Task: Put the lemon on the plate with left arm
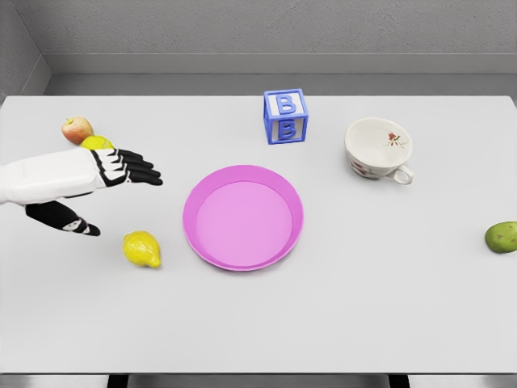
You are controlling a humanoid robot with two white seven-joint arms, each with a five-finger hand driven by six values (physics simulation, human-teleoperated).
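Head view: the left hand [109,182] hangs over the table [339,307] at the left side, fingers stretched out flat, thumb dropped below, holding nothing. The lemon [142,249] sits on the table just under and right of it, near the pink plate [242,216] but not touching. Behind the hand there's an apple [77,128] and a yellow fruit [96,143]. Letter block [285,116], cup [377,149] and a green fruit [502,237] sit further right.
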